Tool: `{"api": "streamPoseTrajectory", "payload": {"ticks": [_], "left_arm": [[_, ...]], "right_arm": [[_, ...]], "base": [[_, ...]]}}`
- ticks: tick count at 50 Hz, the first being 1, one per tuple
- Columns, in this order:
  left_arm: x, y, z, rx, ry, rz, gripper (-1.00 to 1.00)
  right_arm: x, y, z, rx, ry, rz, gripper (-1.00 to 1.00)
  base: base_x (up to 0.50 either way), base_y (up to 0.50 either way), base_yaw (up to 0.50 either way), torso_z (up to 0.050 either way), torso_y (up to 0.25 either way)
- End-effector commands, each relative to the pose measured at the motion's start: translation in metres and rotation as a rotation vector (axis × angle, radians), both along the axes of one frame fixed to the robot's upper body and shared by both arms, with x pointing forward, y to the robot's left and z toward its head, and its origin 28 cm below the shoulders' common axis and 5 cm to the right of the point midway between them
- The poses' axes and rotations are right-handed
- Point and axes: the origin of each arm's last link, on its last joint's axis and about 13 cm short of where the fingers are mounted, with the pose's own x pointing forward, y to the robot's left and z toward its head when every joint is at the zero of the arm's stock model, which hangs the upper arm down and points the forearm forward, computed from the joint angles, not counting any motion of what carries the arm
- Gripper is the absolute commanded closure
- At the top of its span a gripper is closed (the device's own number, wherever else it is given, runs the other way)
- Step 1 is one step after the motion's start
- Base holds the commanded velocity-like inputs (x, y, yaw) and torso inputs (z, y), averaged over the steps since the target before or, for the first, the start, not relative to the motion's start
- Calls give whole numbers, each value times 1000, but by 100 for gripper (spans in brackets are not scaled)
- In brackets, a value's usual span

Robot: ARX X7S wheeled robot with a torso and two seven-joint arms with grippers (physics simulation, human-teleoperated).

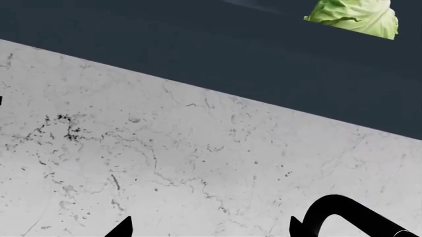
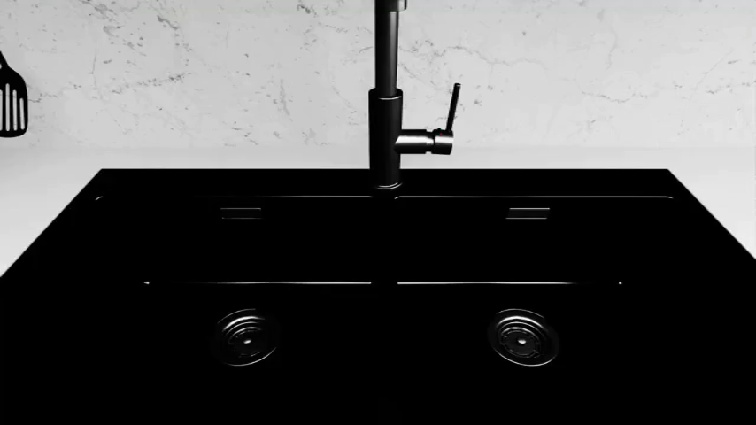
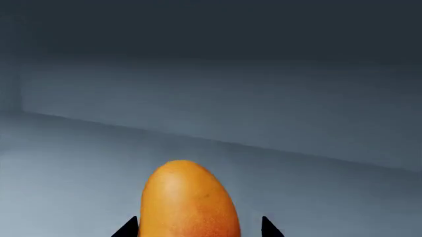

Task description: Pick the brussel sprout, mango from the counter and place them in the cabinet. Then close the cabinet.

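Observation:
The mango (image 3: 189, 197), orange-yellow with a redder base, rests on the blue-grey floor inside the cabinet (image 3: 277, 103). My right gripper (image 3: 197, 229) is open around it. One fingertip (image 3: 128, 228) is almost against the fruit, and a gap shows beside the other. In the left wrist view the pale green brussel sprout (image 1: 356, 17) lies on the dark cabinet (image 1: 218, 54), far beyond my left gripper (image 1: 211, 230). That gripper is open and empty, facing the marbled wall (image 1: 165, 158). The white counter (image 2: 48, 190) shows in the head view, where neither gripper appears.
A black double-basin sink (image 2: 378, 301) fills the counter below the head camera. A tall black faucet (image 2: 388, 97) rises at its back, and its curved spout (image 1: 349, 215) lies close to my left gripper. A black spatula (image 2: 10, 97) hangs at the far left.

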Motion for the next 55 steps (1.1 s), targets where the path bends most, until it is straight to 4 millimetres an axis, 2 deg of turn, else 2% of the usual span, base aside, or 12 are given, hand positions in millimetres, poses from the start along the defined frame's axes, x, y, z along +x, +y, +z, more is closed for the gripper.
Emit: {"api": "streamPoseTrajectory", "payload": {"ticks": [1, 9, 17, 24, 38, 55], "left_arm": [[1, -1, 1, -3, -2, -1, -100], [1, 0, -3, -5, 1, 3, -100], [1, 0, -4, -4, 2, 5, -100], [1, 0, -4, -5, 1, 8, -100], [1, 1, -4, -9, -2, 12, -100], [0, 1, -3, -12, -7, 11, -100]], "right_arm": [[-2, -1, -1, -16, 34, -11, -100], [-7, 3, 7, -50, -36, 4, -100], [-19, 11, 18, -68, -183, 97, -100], [-25, 20, 24, -82, -246, 157, -100], [-42, 25, 33, -201, -324, 146, -100], [-66, 29, 39, -310, -519, 392, -100]], "base": [[0, 0, 0, 0, 0], [0, 0, 0, 0, 0], [0, 0, 0, 0, 0], [0, 0, 0, 0, 0], [0, 0, 0, 0, 0], [0, 0, 0, 0, 0]]}}
